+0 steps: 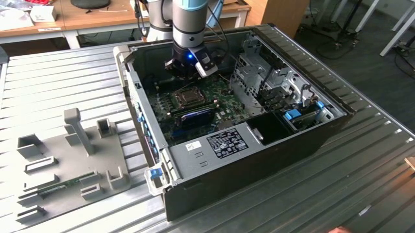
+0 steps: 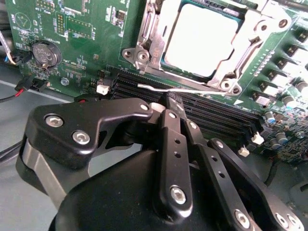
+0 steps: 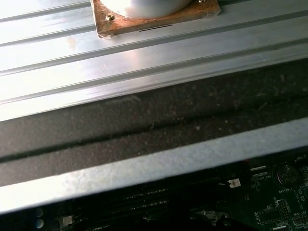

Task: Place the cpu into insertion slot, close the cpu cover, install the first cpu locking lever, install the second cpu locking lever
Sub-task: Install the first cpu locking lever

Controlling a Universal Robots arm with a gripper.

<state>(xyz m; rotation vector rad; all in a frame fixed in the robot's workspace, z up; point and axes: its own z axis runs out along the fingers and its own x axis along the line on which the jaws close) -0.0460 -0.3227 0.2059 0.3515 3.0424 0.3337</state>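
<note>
**Gripper** (image 2: pixel 174 103) — black linkage fingers, jaws pressed together at the tips with nothing seen between them. It hangs low over the green circuit board (image 2: pixel 82 29) inside the open computer case (image 1: pixel 259 170).

**Cpu** (image 2: pixel 202 41) — pale square, seated in the insertion slot (image 2: pixel 144 53) a little beyond the jaw tips. The cpu cover (image 2: pixel 257 29) lies flat over its rim.

**Locking lever** (image 2: pixel 183 90) — thin silvery wire along the slot's nearer edge, just past the jaw tips and between them and the cpu. Whether the tips touch it cannot be told.

**Memory slots** (image 2: pixel 226 118) — long black rows under and beside the jaws, the closest obstruction.

**Coin battery** (image 2: pixel 45 53) and red and black cable (image 2: pixel 26 86) — well off to one side of the jaws.

**Capacitors** (image 2: pixel 288 86) — off to the opposite side of the jaws.

**Drive cage** (image 1: pixel 266 82) — stands to the exterior view's right of the jaws, with the case wall (image 1: pixel 133 102) to their left. Open board lies between the two.

**Case edge** (image 3: pixel 144 163) — grey rim behind the jaws, with the ribbed table (image 3: pixel 144 62) outside it.
</note>
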